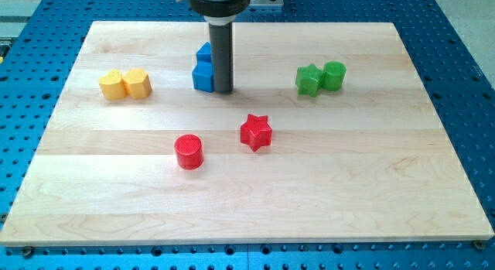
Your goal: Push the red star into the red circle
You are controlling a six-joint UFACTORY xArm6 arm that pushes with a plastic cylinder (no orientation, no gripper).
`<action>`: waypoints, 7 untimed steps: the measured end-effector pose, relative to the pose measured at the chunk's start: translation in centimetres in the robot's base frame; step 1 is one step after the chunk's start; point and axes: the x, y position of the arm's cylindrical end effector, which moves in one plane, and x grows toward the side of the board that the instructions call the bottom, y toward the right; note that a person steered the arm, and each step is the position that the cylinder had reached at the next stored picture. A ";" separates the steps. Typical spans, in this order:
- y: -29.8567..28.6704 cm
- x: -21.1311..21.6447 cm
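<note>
The red star (255, 132) lies near the middle of the wooden board (363, 177). The red circle (188, 152), a short cylinder, stands to the view's left of the star and a little lower, with a gap between them. My tip (223, 90) is down on the board above the star, slightly to its left, and well apart from it. The rod stands right beside two blue blocks (203, 69) on its left side.
Two yellow blocks (124, 84) sit together at the view's upper left. Two green blocks (320, 77) sit together at the upper right. The board rests on a blue perforated table (472, 69).
</note>
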 end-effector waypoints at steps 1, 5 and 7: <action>-1.2 1.0; -4.1 -5.1; 1.6 2.6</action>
